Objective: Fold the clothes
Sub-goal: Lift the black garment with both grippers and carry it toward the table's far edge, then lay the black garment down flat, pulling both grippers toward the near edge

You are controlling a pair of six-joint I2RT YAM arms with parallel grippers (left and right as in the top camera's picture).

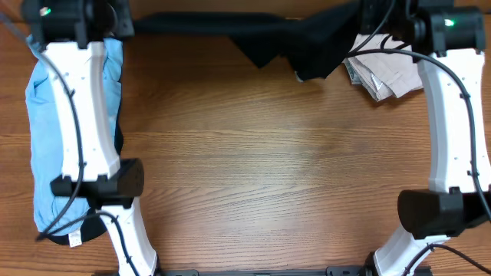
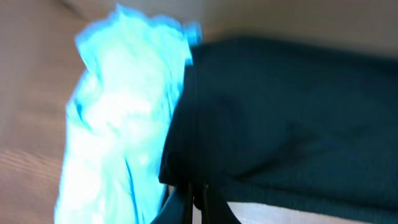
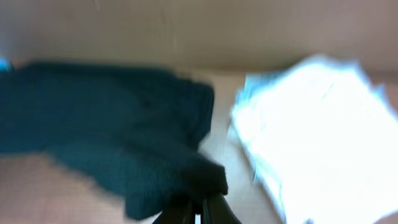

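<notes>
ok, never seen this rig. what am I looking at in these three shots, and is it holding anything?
Two white robot arms, the left arm and the right arm, work at a wooden table. The wide picture looks straight down from above. The other two come from a small camera on each wrist, looking along its own fingers, and both are blurred. A black garment hangs along the far edge between the arms. The left gripper and right gripper are both shut, each apparently pinching that fabric. A light blue garment lies under the left arm, and a folded beige garment sits near the right.
</notes>
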